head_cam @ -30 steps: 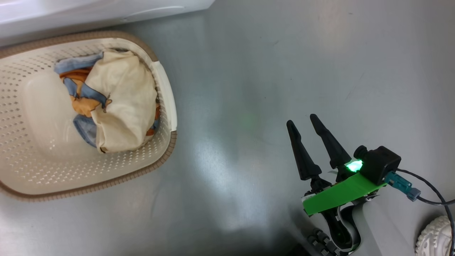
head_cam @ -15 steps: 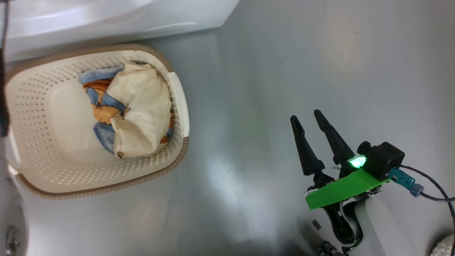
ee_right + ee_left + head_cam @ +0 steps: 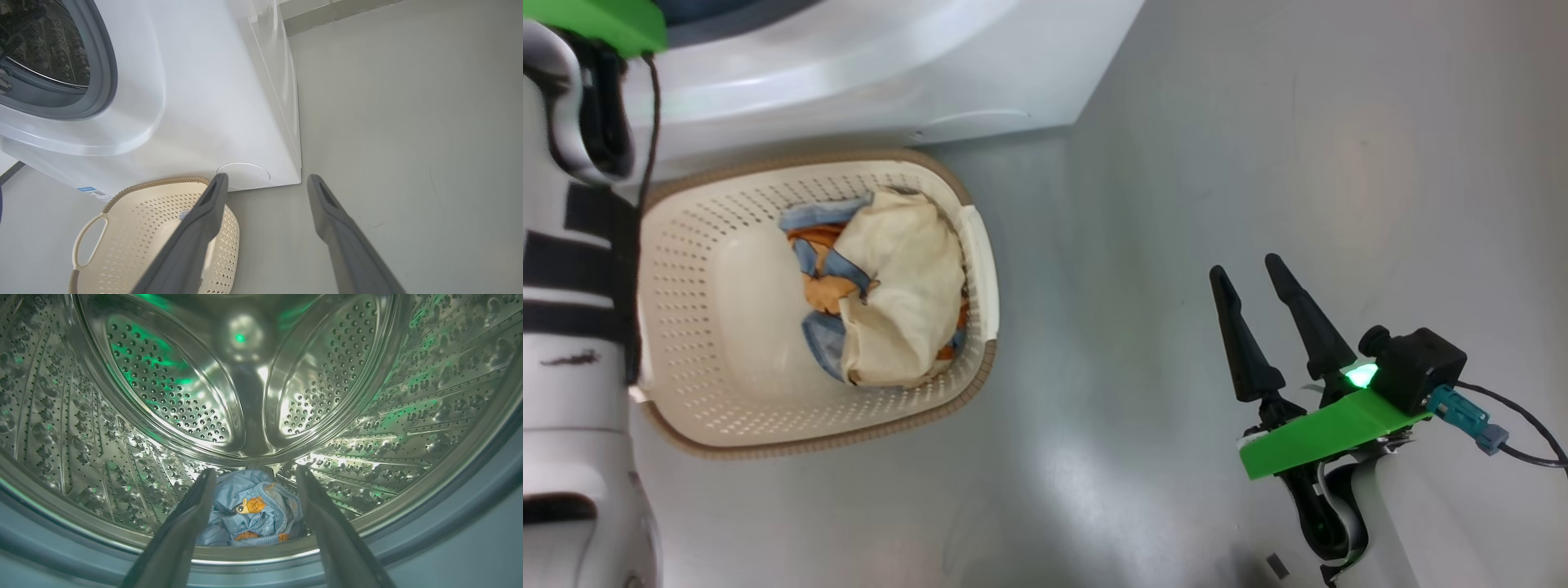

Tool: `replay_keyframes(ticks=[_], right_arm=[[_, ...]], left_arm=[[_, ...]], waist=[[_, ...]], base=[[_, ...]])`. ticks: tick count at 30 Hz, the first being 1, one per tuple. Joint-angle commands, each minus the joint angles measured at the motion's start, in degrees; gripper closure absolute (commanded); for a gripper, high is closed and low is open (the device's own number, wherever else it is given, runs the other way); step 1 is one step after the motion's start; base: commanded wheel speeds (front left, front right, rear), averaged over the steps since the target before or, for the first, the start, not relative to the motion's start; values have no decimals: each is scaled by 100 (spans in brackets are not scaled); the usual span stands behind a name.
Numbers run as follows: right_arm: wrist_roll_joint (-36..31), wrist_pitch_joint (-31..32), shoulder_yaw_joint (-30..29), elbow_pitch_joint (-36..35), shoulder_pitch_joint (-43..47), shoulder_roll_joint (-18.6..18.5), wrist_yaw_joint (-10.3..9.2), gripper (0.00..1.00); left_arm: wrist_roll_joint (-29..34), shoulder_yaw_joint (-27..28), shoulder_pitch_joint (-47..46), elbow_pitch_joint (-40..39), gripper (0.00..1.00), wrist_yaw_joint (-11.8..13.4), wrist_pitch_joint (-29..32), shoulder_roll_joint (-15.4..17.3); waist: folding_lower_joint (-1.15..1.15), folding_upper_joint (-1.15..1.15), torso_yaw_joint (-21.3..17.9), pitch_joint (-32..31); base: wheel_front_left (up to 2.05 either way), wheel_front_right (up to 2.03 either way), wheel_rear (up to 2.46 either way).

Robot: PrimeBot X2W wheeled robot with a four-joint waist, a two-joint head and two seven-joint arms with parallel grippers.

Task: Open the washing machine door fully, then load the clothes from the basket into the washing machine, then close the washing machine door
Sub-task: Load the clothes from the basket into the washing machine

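Head view: the camera has swung since a second ago, so more of the washing machine (image 3: 890,65) front shows and the basket (image 3: 809,159) sits nearer the middle; the basket itself has not been moved on the floor (image 3: 1176,163). The pale left forearm (image 3: 572,327) has entered at the left edge, reaching up towards the machine. In the basket a cream garment (image 3: 907,294) lies over blue and orange cloth (image 3: 821,278), the bundle unchanged. The right pincer (image 3: 1245,268) hovers over bare floor well right of the basket, its fingers spread, holding nothing. Left wrist view: the left pincer (image 3: 255,470) is at the mouth of the steel drum (image 3: 175,388), fingers wide apart, and a blue printed garment (image 3: 249,510) lies loose on the drum bottom beyond them. Right wrist view: the machine's opening is uncovered; the door itself cannot be seen. Assessment: one piece is loaded, the basket load remains, and the door is not yet closed.
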Motion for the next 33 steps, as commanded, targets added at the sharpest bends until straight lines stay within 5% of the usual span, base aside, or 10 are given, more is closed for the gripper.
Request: replay_keyframes(ticks=[1, 33], right_arm=[[-40, -28, 100, -83, 212, 21, 10, 0], [-275, -28, -57, 175, 865, 22, 10, 0]], left_arm=[[-1, 82, 159, -207, 0, -26, -29, 218], [27, 475, 3153, -1999, 0, -68, -29, 111]], waist=[[0, 0, 149, -226], [0, 0, 549, -2163]], base=[[0, 0, 0], [0, 0, 0]])
